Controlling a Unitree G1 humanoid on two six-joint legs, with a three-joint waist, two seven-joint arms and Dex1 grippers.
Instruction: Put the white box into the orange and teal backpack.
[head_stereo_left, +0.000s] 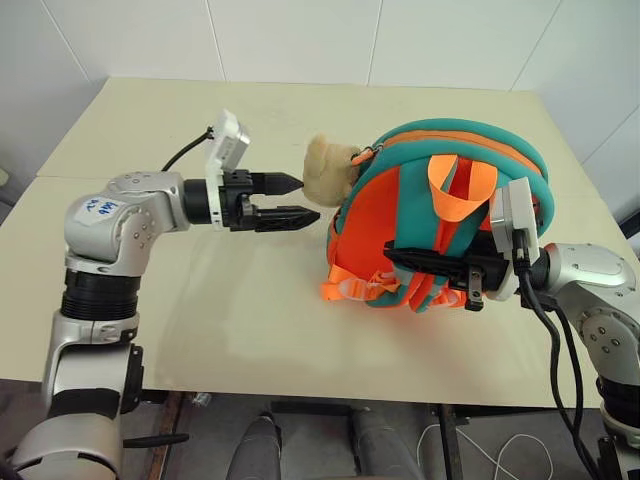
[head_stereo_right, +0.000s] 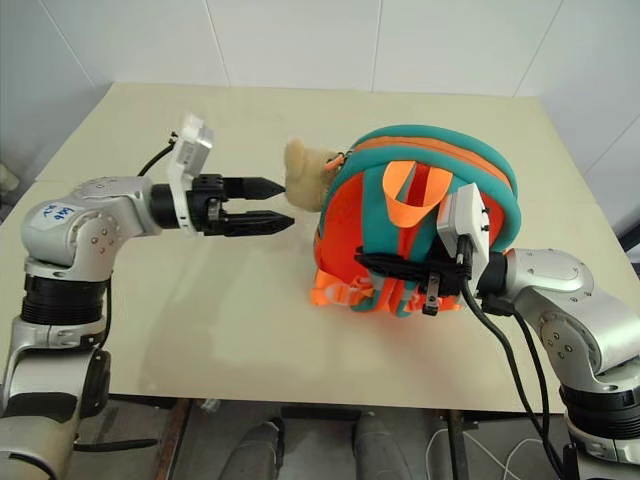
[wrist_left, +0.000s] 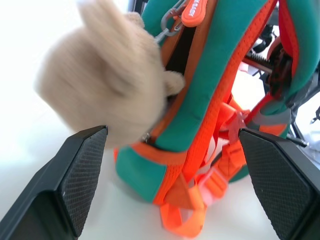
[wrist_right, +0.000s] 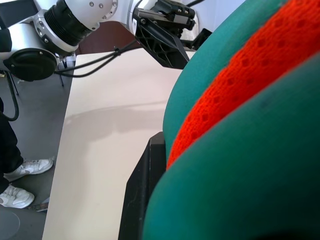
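Backpack (head_stereo_left: 440, 215), orange and teal, stands upright on the tabletop (head_stereo_left: 200, 290), its tan plush toy (head_stereo_left: 330, 165) facing the left pincer (head_stereo_left: 295, 200), which hangs wide open and empty just beside it. Right pincer (head_stereo_left: 400, 258) is clamped on the backpack's straps.

- The orange and teal backpack (head_stereo_left: 440, 215) was bright orange mesh with teal padded edging and orange straps.
- The plush toy (head_stereo_left: 328, 167), at its ten o'clock, was tan.
- The table (head_stereo_left: 200, 290) was plain cream.
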